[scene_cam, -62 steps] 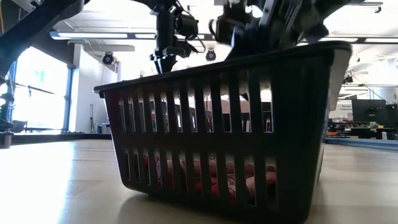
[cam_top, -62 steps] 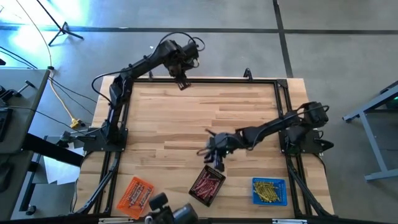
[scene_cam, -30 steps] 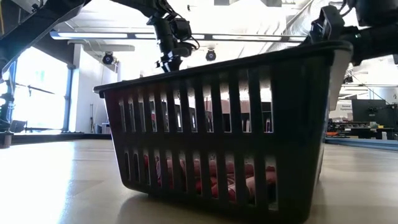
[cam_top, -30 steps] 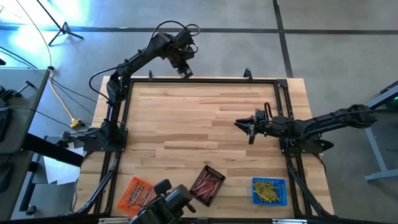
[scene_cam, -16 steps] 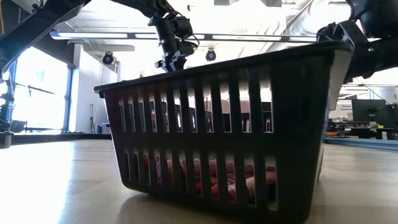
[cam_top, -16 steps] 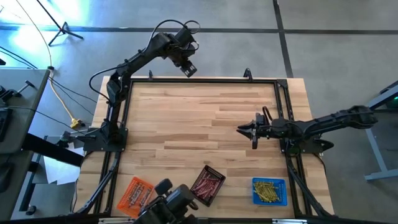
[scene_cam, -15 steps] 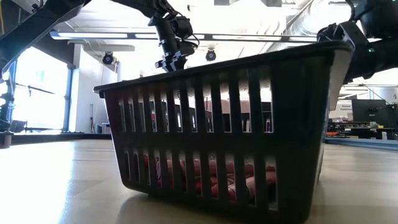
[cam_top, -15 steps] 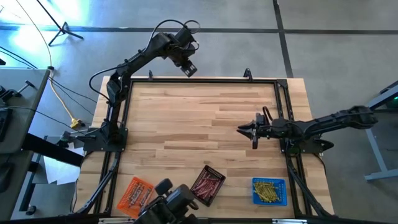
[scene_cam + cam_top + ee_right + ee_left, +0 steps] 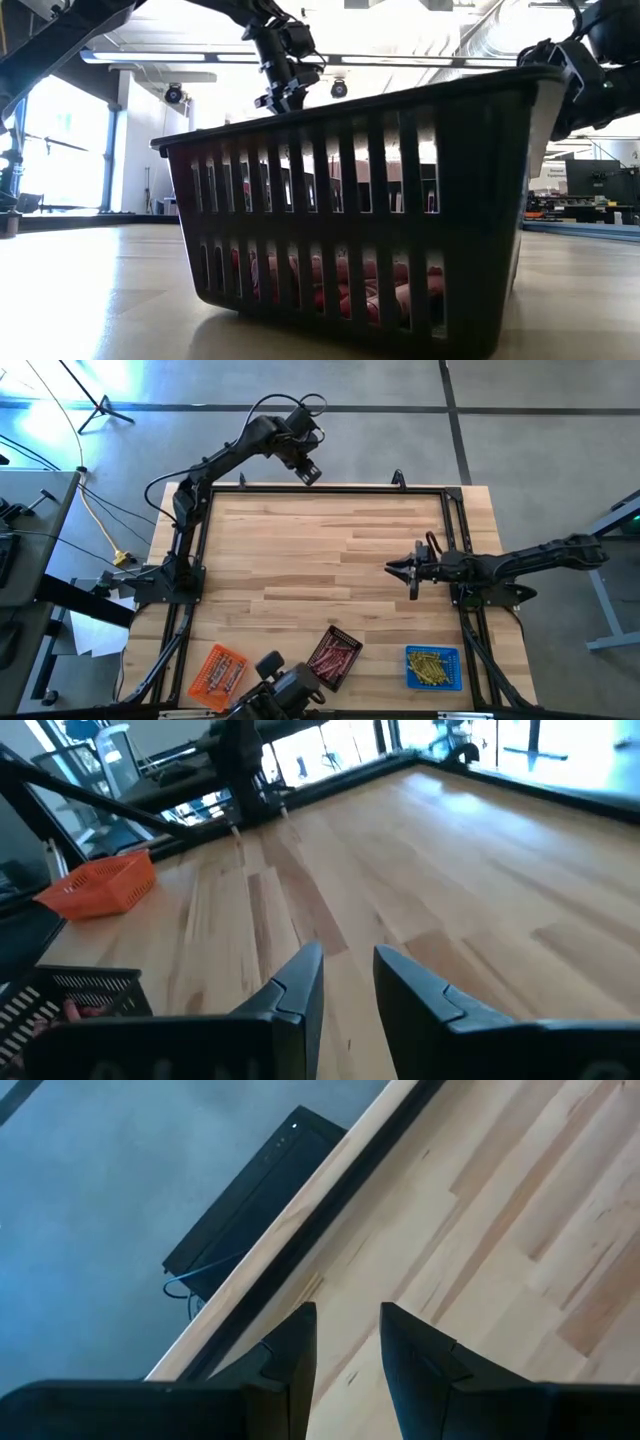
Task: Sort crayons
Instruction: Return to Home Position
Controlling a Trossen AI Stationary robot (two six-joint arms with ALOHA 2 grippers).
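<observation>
My right gripper has pulled back from above the black tray to the right half of the table, and the left gripper has drifted a little further along the far edge. All the crayons now lie well clear of both sets of fingers. The red crayons sit in the black tray, off to one side of the right fingertips toward the near edge. The yellow crayons fill the blue tray next to it. The other crayons lie in the orange tray, farthest from the right fingers.

The right arm is folded back with only its gripper end over the wood, with its fingers a narrow gap apart and nothing between them. The left arm reaches up and out, its gripper tilted down over the table's far rim. Its fingers are likewise slightly apart and empty.
</observation>
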